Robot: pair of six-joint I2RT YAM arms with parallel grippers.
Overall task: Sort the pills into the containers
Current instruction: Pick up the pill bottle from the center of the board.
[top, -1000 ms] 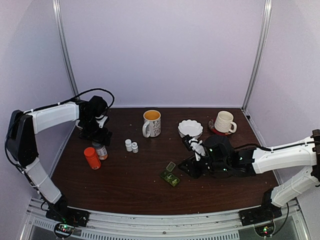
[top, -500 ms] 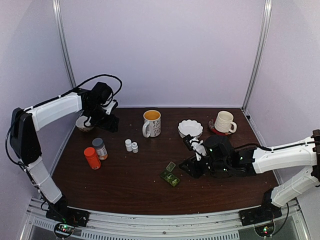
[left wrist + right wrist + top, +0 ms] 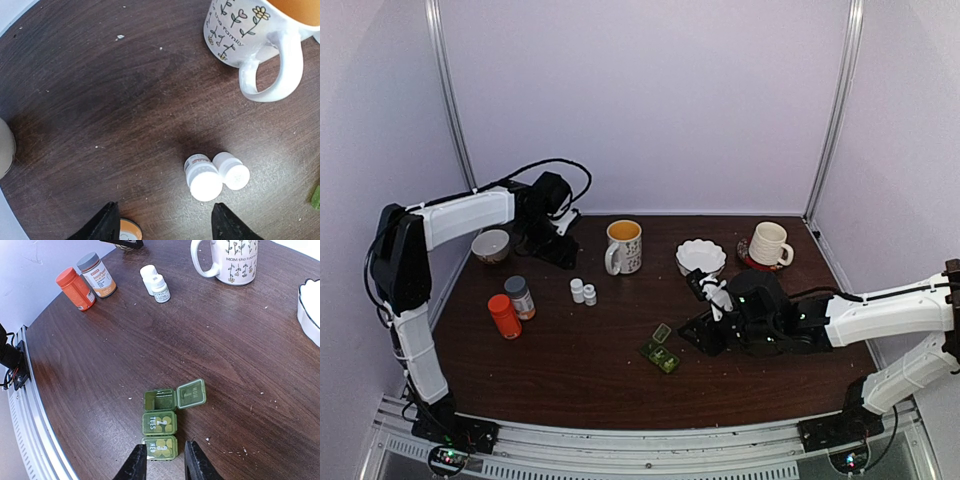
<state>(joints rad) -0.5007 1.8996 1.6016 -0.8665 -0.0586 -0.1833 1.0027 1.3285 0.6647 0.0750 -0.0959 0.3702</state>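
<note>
The dark-green pill box (image 3: 661, 354) (image 3: 160, 422) lies mid-table. Its far compartment (image 3: 160, 400) is open and looks empty, lid (image 3: 191, 393) flipped right; the other two are closed. My right gripper (image 3: 694, 333) (image 3: 166, 462) stands narrowly open, its fingertips in the air beside the box. No loose pills show. My left gripper (image 3: 561, 256) (image 3: 166, 222) hovers open and empty at the back left, near the two white bottles (image 3: 583, 292) (image 3: 215, 175).
An orange bottle (image 3: 504, 315) and a grey-lidded bottle (image 3: 520, 297) stand left. A flowered mug (image 3: 623, 246) (image 3: 255, 40), a white fluted bowl (image 3: 701, 257), a cream mug (image 3: 768, 243) and a small bowl (image 3: 491, 245) line the back.
My left arm swung right from above the orange and grey-lidded bottles toward the flowered mug, and its jaws narrowed somewhat. The right arm and pill box stayed put.
</note>
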